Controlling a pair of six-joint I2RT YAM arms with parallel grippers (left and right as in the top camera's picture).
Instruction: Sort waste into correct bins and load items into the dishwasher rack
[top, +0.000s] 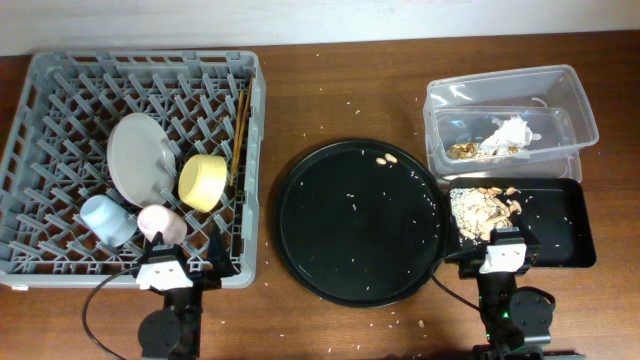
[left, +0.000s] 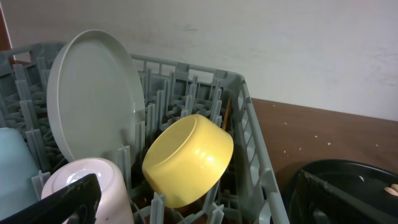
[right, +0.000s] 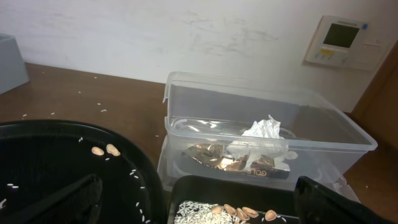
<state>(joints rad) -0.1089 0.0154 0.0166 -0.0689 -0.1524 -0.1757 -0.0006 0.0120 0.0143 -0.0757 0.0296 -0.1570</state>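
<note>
The rack (top: 60, 70), at left, holds plate (top: 140, 155), bowl (top: 203, 180), pink cup (top: 160, 222) and blue cup (top: 108, 218). The tub (top: 560, 80), upper right, holds tissue (top: 510, 135) and wrapper (top: 463, 150); the black tray (top: 560, 215) below, scraps (top: 480, 208). Two bits (top: 385, 158) wait on the round tray (top: 360, 230). Left gripper (top: 183, 258) and right gripper (top: 498, 240) are wide open, empty.

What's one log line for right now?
rack: plate, bowl, pink cup, blue cup in | tub: tissue, wrapper | black tray: food scraps | round tray: loose bits | left gripper: open | right gripper: open
</note>
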